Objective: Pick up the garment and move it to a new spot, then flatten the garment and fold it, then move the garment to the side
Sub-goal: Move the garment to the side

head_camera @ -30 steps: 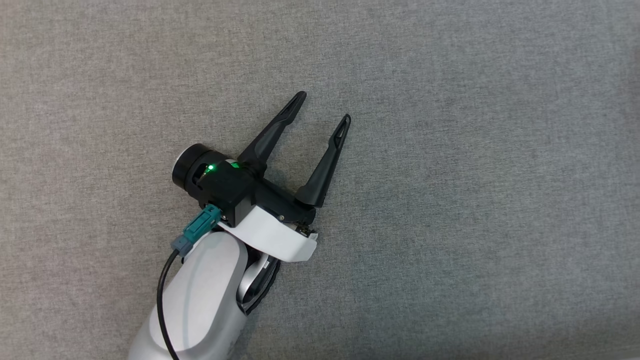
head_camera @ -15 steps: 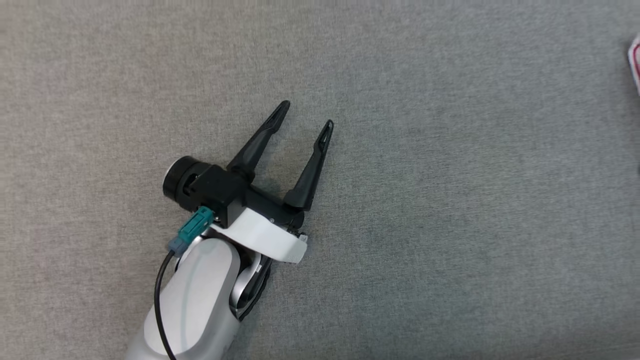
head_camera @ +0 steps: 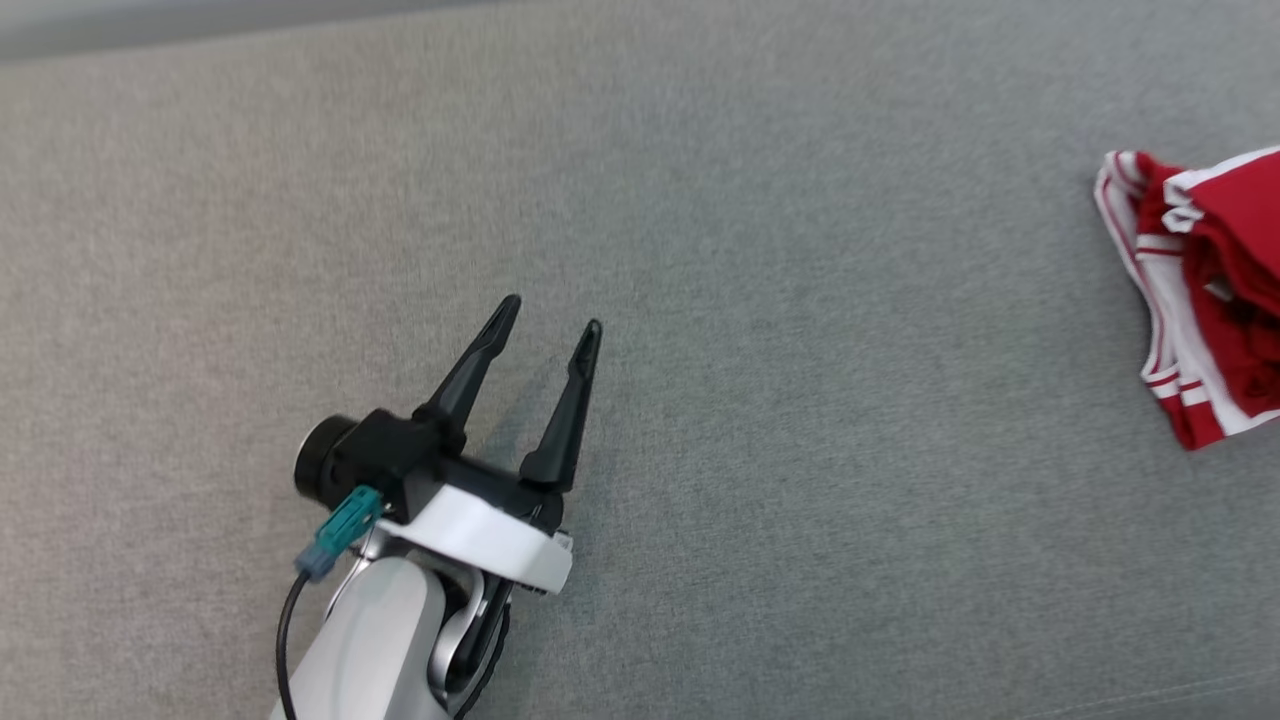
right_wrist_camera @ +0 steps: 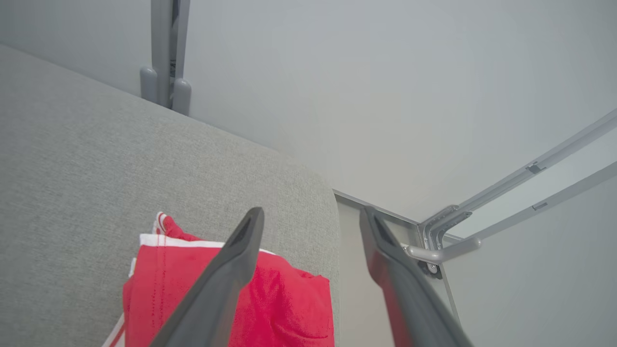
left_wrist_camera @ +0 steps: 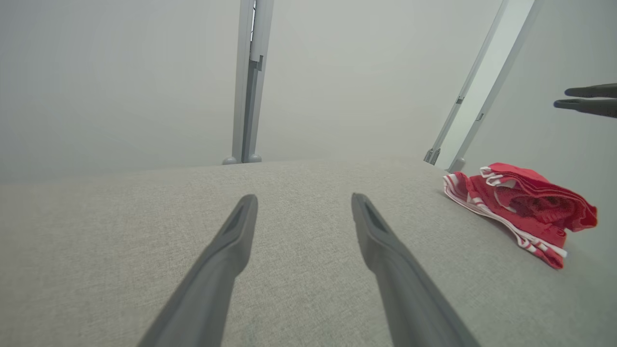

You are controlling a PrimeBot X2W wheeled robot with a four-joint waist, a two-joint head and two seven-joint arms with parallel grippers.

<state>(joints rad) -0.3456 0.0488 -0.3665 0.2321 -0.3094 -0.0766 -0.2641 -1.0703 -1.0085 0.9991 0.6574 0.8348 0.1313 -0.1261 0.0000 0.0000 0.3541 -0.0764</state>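
Note:
The garment (head_camera: 1200,290) is a red piece with white stripes, lying bunched in a folded heap at the right edge of the grey fabric surface (head_camera: 800,400). From the left wrist view the garment (left_wrist_camera: 525,207) lies far right, well apart from my left gripper (left_wrist_camera: 303,197). My left gripper (head_camera: 552,313) hovers open and empty at the lower left. My right gripper (right_wrist_camera: 312,212) stands open high above the garment (right_wrist_camera: 289,299), with nothing between its fingers. Its dark tips, the right gripper (left_wrist_camera: 565,97), hang above the heap.
The surface's far edge (head_camera: 100,45) runs along the top left. Its rounded corner (right_wrist_camera: 330,202) lies close beside the garment. Grey metal frame posts (left_wrist_camera: 248,82) and rails (right_wrist_camera: 506,188) stand against the pale walls beyond it.
The head camera has shifted, bringing the garment into view at the right and the surface's far edge at the top. My left gripper stays open. My right gripper has opened.

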